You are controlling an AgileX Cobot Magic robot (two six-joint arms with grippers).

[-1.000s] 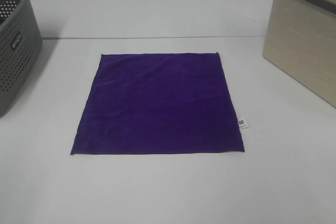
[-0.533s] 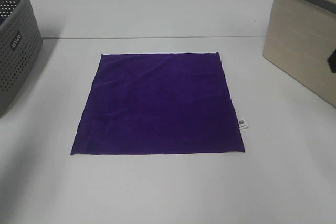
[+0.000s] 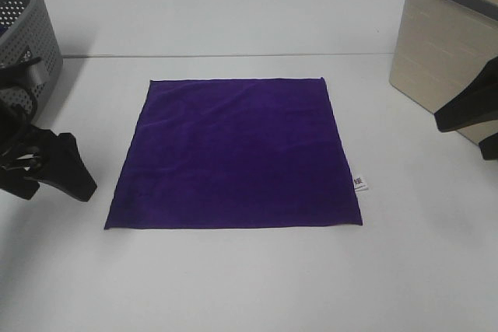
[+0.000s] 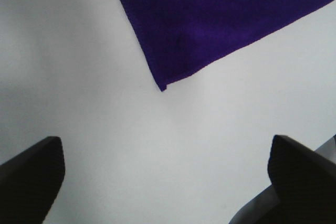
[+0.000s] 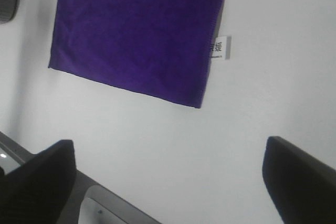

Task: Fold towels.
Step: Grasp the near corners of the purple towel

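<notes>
The deep purple towel (image 3: 237,153) lies flat and spread out in the middle of the white table, with its small white tag (image 3: 359,183) on the right edge. My left gripper (image 3: 58,184) is open and empty, hovering just left of the towel's near left corner (image 4: 163,86). In the left wrist view its fingers (image 4: 31,177) stand wide apart. My right gripper (image 3: 461,136) is open and empty, well right of the towel. The right wrist view shows the towel (image 5: 136,30), its tag (image 5: 219,47) and the spread fingers (image 5: 299,177).
A dark grey perforated basket (image 3: 23,60) stands at the far left, close behind my left arm. A beige bin with a grey rim (image 3: 443,44) stands at the far right, behind my right gripper. The white table (image 3: 249,277) extends in front of the towel.
Both arms have come into the high view: the left from the left edge toward the towel's near left corner, the right from the right edge. The towel has not moved.
</notes>
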